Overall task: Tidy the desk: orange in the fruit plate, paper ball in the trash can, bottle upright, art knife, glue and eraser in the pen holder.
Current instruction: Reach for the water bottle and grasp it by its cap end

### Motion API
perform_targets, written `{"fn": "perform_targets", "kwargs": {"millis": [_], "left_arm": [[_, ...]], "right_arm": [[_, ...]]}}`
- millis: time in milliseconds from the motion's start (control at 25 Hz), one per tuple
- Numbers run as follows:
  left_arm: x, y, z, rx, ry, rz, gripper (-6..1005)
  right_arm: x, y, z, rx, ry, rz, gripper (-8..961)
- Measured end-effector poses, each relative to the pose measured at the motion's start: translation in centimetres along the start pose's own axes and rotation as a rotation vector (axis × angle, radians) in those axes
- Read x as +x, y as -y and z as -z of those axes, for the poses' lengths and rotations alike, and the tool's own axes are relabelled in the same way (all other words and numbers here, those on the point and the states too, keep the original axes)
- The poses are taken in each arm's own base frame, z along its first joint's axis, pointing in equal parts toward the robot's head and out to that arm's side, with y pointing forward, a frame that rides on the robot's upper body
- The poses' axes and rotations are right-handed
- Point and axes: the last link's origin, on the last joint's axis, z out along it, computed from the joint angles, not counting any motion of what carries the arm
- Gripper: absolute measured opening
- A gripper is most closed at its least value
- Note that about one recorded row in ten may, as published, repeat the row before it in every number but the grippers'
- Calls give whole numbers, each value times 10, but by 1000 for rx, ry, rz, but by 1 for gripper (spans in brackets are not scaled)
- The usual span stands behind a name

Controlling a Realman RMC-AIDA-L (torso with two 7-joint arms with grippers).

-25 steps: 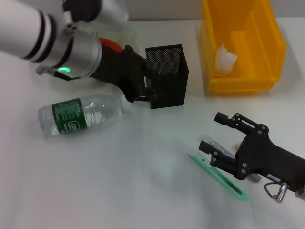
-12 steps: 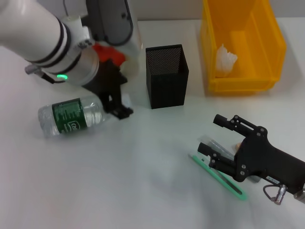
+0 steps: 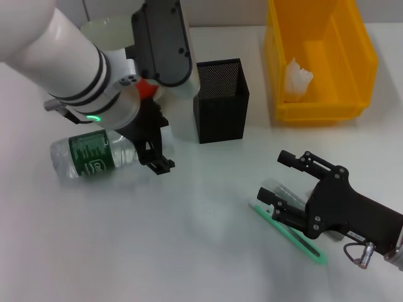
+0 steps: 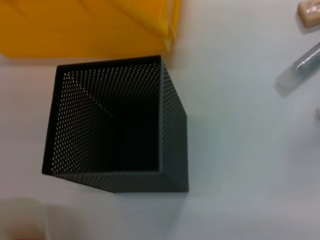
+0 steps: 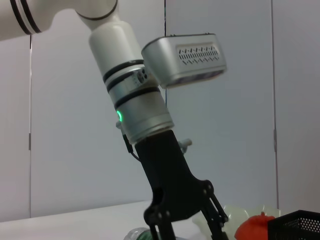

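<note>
The bottle lies flat on the bench, its long axis running straight away from the left claw, which hangs open and empty at its cap end, far nearer than the right claw.

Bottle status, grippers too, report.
Bottle lying on its side, not upright. Left gripper open at its cap end, empty. Right gripper open over knife and glue. Nothing blocking.
</note>
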Motion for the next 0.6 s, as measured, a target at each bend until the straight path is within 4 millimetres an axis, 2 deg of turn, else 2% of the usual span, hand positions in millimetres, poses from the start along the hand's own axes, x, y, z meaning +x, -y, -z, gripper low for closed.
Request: {"fn": "perform_targets", "kwargs": {"millis": [240, 600], "left_arm": [[2, 6, -18, -10, 35, 9, 798], [7, 12, -19, 19, 23, 10, 799]], "right_arm": [[0, -2, -2, -5, 8, -11, 708], [2, -5, -1, -2, 2, -27, 708]]}}
